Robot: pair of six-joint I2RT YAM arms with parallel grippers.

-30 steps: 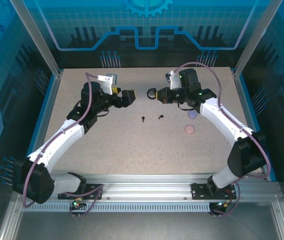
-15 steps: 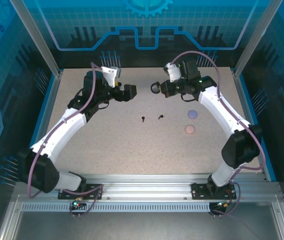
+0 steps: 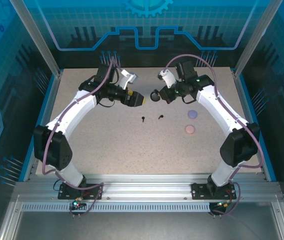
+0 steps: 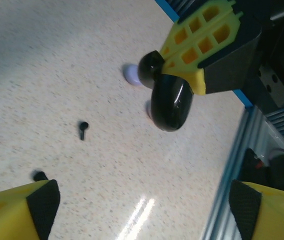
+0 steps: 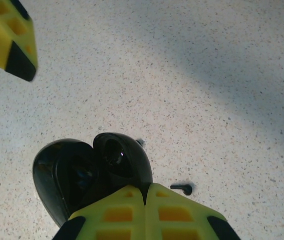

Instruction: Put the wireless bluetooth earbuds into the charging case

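- Black charging case (image 4: 169, 102): open and raised clear of the speckled tabletop (image 3: 106, 145). The right end effector (image 5: 146, 200) pinches it at one edge, fingers clenched on it. Both halves are spread, with the hollows turned toward the holding arm's own camera, probably to keep the sockets in sight.
- Left end effector (image 3: 138, 99): released, its fingers spread wide with nothing between them. It hangs just beside the raised case, a stance that would suit either steadying the case or dropping to an earbud.
- Left black earbud (image 3: 144, 119) and right black earbud (image 3: 161, 117): lying apart from each other on the tabletop, nearer the arm bases than the case. Neither is seated, so insertion is judged not yet begun. One will need a fine pinch on its stem.
- Lilac round case (image 3: 193, 114) and pink round case (image 3: 190, 129): resting on the tabletop on the right arm's side, near each other and well apart from the raised case. They look set aside while the black set is handled.
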